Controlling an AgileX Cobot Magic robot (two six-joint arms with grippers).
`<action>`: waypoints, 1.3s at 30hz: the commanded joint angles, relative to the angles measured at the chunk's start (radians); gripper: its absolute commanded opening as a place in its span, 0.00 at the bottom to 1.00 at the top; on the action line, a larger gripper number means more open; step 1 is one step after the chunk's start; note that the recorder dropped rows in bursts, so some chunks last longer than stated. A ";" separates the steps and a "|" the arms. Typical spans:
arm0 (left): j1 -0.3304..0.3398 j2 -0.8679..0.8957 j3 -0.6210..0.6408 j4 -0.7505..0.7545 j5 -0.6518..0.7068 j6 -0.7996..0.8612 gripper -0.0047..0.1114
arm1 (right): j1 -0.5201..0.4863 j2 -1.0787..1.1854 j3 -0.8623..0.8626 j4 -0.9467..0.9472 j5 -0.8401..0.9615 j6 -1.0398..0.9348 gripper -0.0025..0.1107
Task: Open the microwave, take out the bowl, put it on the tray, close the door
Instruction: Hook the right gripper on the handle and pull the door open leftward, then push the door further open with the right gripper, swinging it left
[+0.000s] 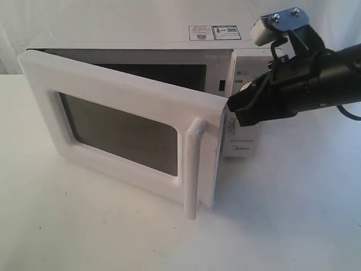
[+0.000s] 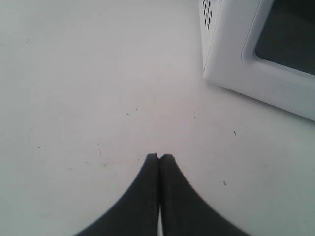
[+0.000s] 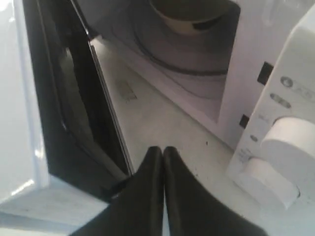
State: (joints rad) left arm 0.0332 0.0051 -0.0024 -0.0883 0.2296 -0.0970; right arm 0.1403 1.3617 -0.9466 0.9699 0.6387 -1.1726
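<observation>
The white microwave (image 1: 225, 45) stands at the back with its door (image 1: 121, 127) swung partly open; the bar handle (image 1: 192, 169) is at the door's free edge. In the right wrist view the cream bowl (image 3: 189, 19) sits inside the cavity on the turntable. My right gripper (image 3: 163, 150) is shut and empty, its tips in the gap between the door's inner side (image 3: 74, 98) and the control panel with its dials (image 3: 288, 142). In the exterior view the right arm (image 1: 293, 90) reaches in there. My left gripper (image 2: 159, 157) is shut and empty over bare table, left of the microwave (image 2: 256, 54).
The white table (image 1: 84, 226) spreads in front of and beside the microwave. A black cable trails off the right arm at the far right. No tray shows in any view.
</observation>
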 commanded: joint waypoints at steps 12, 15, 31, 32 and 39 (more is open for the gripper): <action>0.003 -0.005 0.002 -0.008 0.002 -0.001 0.04 | -0.001 -0.007 0.000 0.162 0.411 -0.216 0.02; 0.003 -0.005 0.002 -0.008 0.002 -0.001 0.04 | -0.001 -0.007 0.000 0.196 0.511 -0.255 0.02; 0.003 -0.005 0.002 -0.008 0.002 -0.001 0.04 | 0.048 0.039 0.007 0.277 0.582 -0.342 0.02; 0.003 -0.005 0.002 -0.008 0.002 -0.001 0.04 | 0.066 0.045 0.007 0.287 0.582 -0.345 0.02; 0.003 -0.005 0.002 -0.008 0.002 -0.001 0.04 | 0.223 0.059 0.007 0.297 0.497 -0.352 0.02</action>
State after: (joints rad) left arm 0.0332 0.0051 -0.0024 -0.0883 0.2296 -0.0970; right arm 0.3139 1.4164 -0.9444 1.2509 1.1642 -1.5180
